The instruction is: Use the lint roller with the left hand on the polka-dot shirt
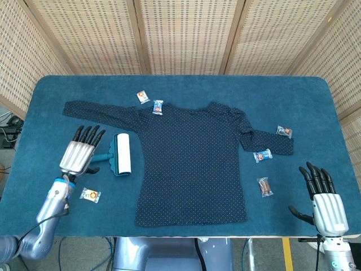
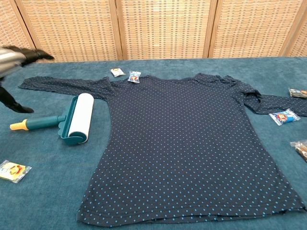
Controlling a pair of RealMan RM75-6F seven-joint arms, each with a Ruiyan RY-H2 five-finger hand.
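The left hand (image 1: 77,154) hovers with fingers (image 1: 86,135) extended and spread, holding nothing. The lint roller (image 1: 118,154) lies on the blue table (image 1: 186,87) just right of those fingers, beside the edge of the polka-dot shirt (image 1: 194,164). A candy wrapper (image 1: 89,195) lies near the wrist. The right hand (image 1: 326,200) is likewise spread and empty; three wrapped snacks (image 1: 264,187) lie to its left.
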